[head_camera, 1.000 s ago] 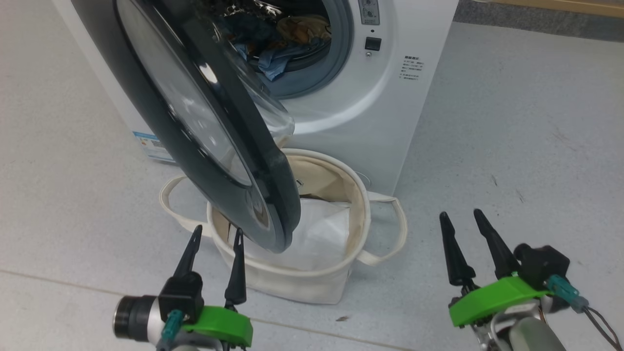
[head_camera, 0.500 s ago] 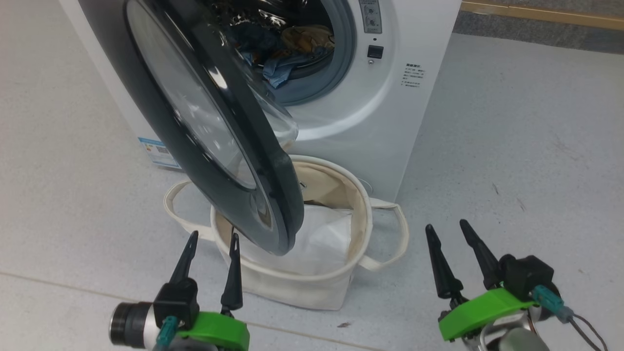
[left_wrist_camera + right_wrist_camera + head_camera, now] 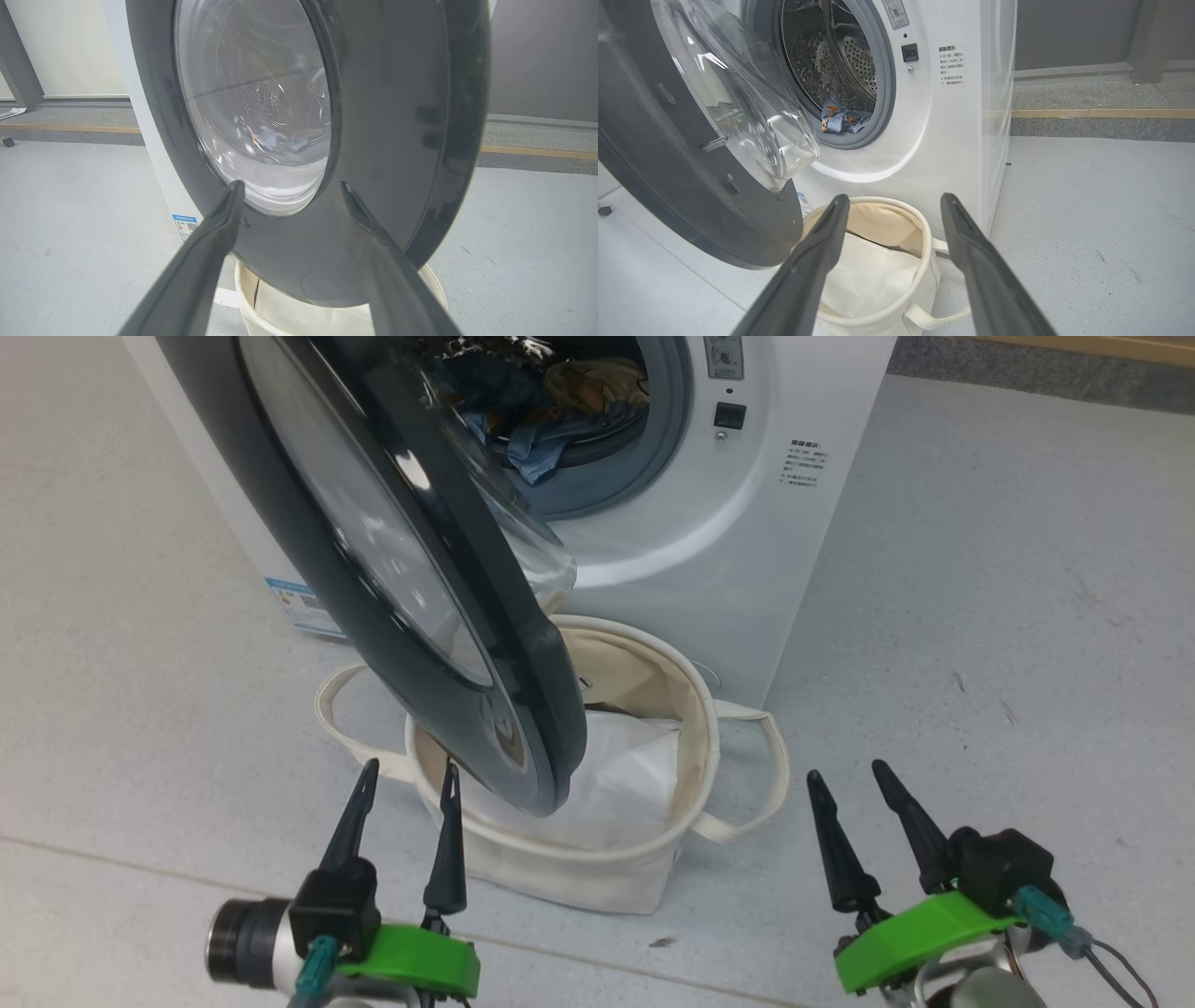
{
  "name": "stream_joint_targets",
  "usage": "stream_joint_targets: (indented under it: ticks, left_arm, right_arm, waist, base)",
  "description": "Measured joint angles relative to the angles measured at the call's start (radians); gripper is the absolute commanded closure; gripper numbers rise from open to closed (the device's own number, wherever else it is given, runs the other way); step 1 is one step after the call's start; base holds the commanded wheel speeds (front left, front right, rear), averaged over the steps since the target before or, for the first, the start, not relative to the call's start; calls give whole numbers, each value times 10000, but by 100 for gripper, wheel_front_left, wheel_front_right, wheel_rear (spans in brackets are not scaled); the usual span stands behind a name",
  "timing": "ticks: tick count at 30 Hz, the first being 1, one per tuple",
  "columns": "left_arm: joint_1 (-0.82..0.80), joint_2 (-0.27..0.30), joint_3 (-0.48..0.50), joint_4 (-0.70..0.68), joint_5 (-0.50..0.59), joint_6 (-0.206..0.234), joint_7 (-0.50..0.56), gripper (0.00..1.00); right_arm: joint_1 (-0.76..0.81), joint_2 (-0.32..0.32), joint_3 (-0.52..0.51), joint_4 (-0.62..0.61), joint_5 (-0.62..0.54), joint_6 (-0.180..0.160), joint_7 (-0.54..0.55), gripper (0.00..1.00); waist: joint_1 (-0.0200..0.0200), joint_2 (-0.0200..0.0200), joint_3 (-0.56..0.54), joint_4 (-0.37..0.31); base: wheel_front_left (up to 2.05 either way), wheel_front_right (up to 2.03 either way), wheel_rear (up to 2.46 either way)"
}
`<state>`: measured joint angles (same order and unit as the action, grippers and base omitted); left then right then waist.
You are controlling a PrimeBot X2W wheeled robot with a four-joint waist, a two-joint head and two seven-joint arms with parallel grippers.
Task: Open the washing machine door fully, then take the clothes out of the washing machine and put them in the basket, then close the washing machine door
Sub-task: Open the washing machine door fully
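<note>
Faced the washing machine door (image 3: 392,579), part-open over the basket (image 3: 579,882), straight ahead of the nearer left tool (image 3: 412,767); left tool and right tool (image 3: 847,771) spread wide, empty.

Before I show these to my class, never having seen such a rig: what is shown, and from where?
A two-armed robot. One picture looks down from its head: the left fingers and right fingers, both pairs open and empty, point toward a white washing machine. Its door stands partly open above a cream basket holding a white sheet. The clothes lie in the drum. The other two pictures come from a camera on each wrist, looking along those fingers.
</note>
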<state>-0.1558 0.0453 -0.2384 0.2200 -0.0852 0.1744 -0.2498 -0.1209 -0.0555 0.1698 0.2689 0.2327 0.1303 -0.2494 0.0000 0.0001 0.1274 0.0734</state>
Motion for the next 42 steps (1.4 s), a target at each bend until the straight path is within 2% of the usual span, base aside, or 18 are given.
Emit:
stream_joint_targets:
  ticks: [7,17,18,19,26,30,36,42]
  left_arm:
    - [-95,-2,-6,-408,-173,2,0,0]
    - [-230,-2,474,-1298,-263,-42,0,0]
    - [-295,-2,560,-1542,-320,-81,0,18]
    - [-393,-4,623,-1793,-322,-92,0,99]
    - [-1267,-15,694,-3632,-307,-171,-75,100]
    - [-1584,-25,280,-4222,-178,-165,-75,100]
    - [-1880,-23,-1035,-4215,-29,-148,-75,100]
    - [-2064,-21,-2355,-3193,27,-73,-75,100]
  right_arm:
    - [-18,0,-209,0,-23,0,0,0]
    - [-151,0,-265,0,77,0,0,0]
    - [-179,0,-278,0,92,0,0,0]
    - [-202,0,-282,0,96,0,0,0]
    - [-280,0,-286,0,98,0,0,0]
    - [-447,0,-276,-21,171,0,0,0]
    - [-469,0,-245,-21,267,0,0,0]
    - [-621,0,-167,-40,426,0,0,0]
  waist:
    - [0,0,21,-14]
    - [0,0,124,-80]
    - [0,0,144,-81]
    - [0,0,164,-83]
    - [0,0,302,-128]
    - [0,0,392,-203]
    - [0,0,533,-354]
    - [0,0,675,-558]
  base:
    - [0,0,0]
    - [0,0,0]
    - [0,0,0]
    - [0,0,0]
    - [0,0,0]
    - [0,0,0]
    - [0,0,0]
    - [0,0,0]
